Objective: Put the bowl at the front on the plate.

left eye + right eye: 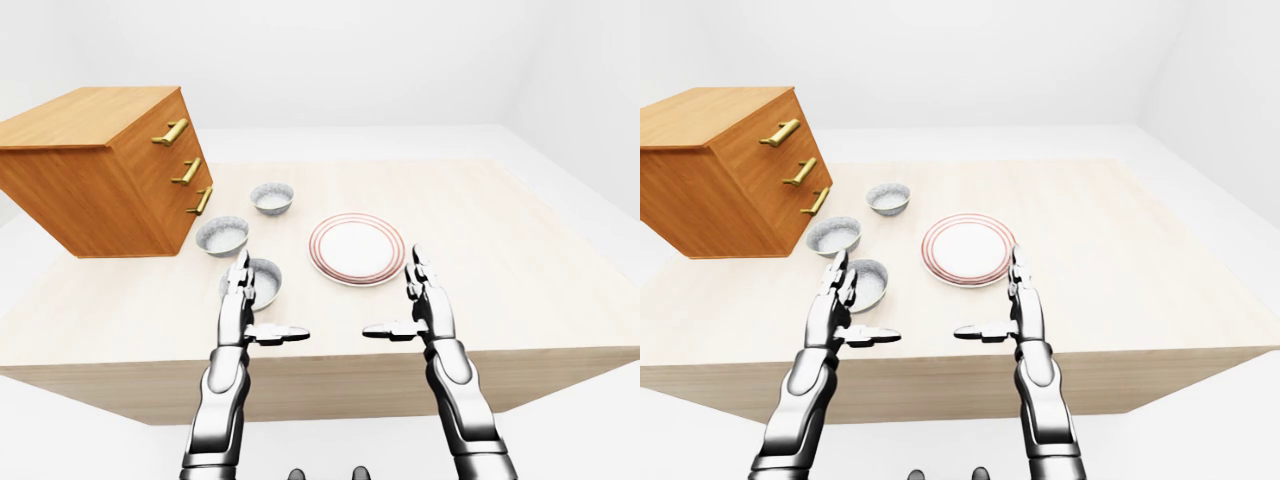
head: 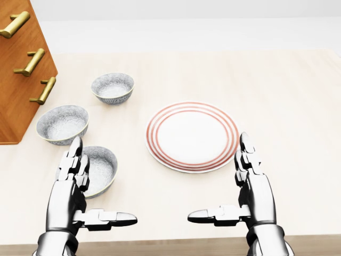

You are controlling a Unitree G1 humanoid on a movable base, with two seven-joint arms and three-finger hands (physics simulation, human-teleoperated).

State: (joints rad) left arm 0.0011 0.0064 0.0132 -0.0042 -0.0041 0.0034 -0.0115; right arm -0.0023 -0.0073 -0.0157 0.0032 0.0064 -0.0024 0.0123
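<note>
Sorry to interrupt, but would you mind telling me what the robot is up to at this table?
It is set to move one of three grey bowls onto the red-ringed plate. Both hands are open above the table's near edge and hold nothing. The left hand stands in front of the nearest bowl, partly covering it in the head view, fingers spread. The right hand is just right of the plate. The middle bowl and the far bowl sit beside a wooden drawer chest.

A wooden cabinet (image 1: 100, 170) with three brass handles (image 1: 186, 171) stands at the left of the light wood table (image 1: 520, 270). Two grey bowls (image 2: 112, 87) sit just beside it, one (image 2: 62, 124) lower in the head view than the other.
</note>
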